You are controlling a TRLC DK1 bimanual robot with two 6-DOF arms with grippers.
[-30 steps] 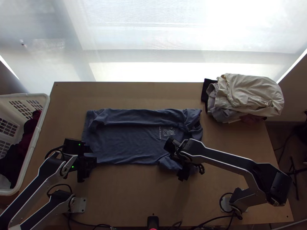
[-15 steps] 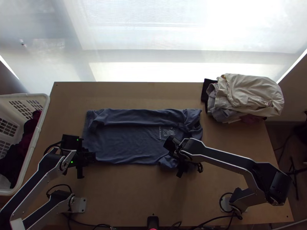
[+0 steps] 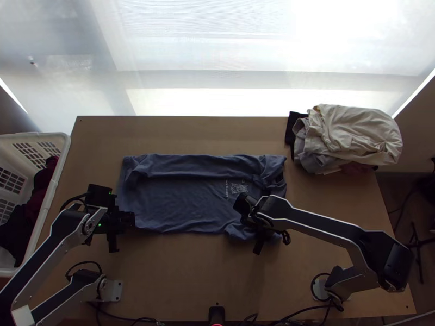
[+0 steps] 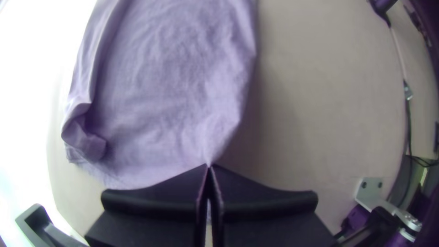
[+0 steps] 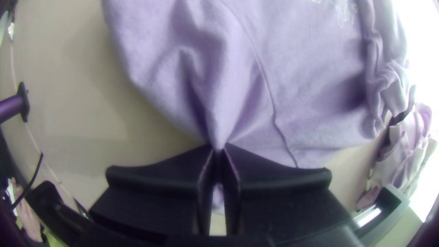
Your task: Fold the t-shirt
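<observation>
Left gripper: pinching t-shirt corner toward bench's left edge
Right gripper: angled from near-right corner, pinching gathered cloth
Basket: beside left edge, holding dark clothes

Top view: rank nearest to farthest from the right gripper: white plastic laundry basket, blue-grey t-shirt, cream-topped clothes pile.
1. Blue-grey t-shirt, pinched by the right gripper
2. Clothes pile, table's far right
3. Laundry basket, beyond the table's left edge
</observation>
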